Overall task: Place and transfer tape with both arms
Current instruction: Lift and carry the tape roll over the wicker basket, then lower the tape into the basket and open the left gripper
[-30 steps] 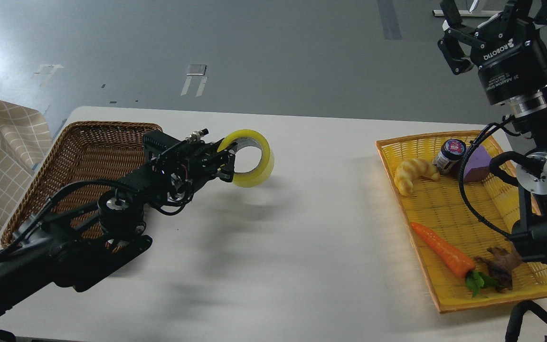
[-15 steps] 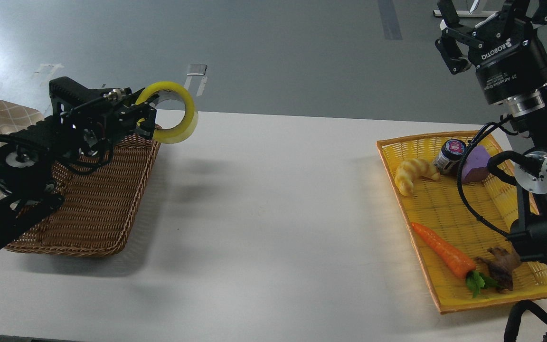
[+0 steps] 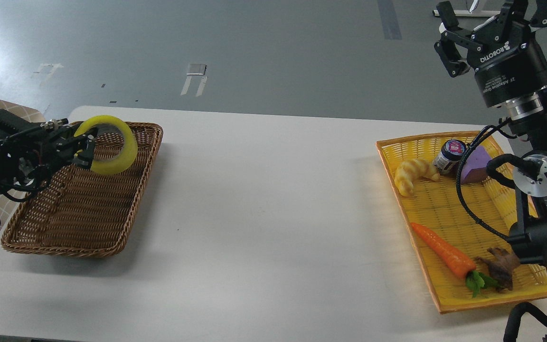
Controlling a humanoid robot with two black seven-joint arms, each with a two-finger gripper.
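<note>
My left tool (image 3: 85, 149) is closed on the tape (image 3: 108, 145), pinching the roll's wall at its left side with one finger inside the core and one outside. The roll is held on edge above the far part of the brown wicker basket (image 3: 71, 228) at the left end of the tabletop (image 3: 264, 213); whether it touches the weave I cannot tell. Its round opening faces toward me and a little to the left, so the axis through the core runs roughly near to far, tilted leftward, and the grey-white inner core shows through the hole.

My right tool (image 3: 492, 19) is raised at the far right, well apart from the tape, its fingers spread wide and holding nothing. Below it the yellow tray (image 3: 444, 306) sits on the right end of the tabletop, holding a croissant (image 3: 413, 173), a small jar (image 3: 450, 153), a purple block (image 3: 476, 160), a carrot (image 3: 444, 251) and a dark brown piece (image 3: 501, 266).
</note>
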